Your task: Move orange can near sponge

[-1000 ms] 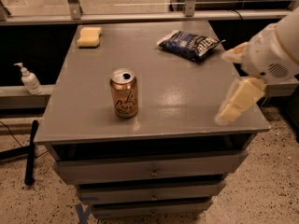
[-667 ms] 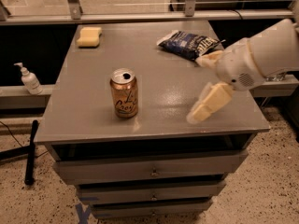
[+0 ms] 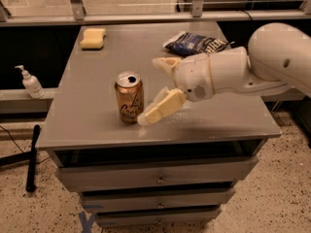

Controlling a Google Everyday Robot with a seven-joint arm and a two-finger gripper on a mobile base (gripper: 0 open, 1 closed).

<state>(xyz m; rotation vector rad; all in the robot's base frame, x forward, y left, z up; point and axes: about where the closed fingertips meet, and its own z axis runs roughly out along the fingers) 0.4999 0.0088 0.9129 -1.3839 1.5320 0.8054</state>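
The orange can (image 3: 129, 97) stands upright on the grey tabletop (image 3: 97, 57), left of the middle and toward the front. The pale yellow sponge (image 3: 93, 38) lies at the far left corner of the tabletop, well apart from the can. My gripper (image 3: 151, 90) reaches in from the right with its cream fingers spread wide. One finger (image 3: 162, 108) ends just right of the can near its base; the other (image 3: 165, 64) sits higher and farther back. The gripper is open and holds nothing.
A dark blue snack bag (image 3: 196, 43) lies at the far right of the tabletop, behind my arm. A white pump bottle (image 3: 31, 82) stands on a ledge left of the cabinet. Drawers (image 3: 158, 178) face the front. A dark pole (image 3: 33, 157) lies on the floor at left.
My gripper has moved left across the tabletop from the right edge to just beside the orange can. The can, sponge and bag have not moved.
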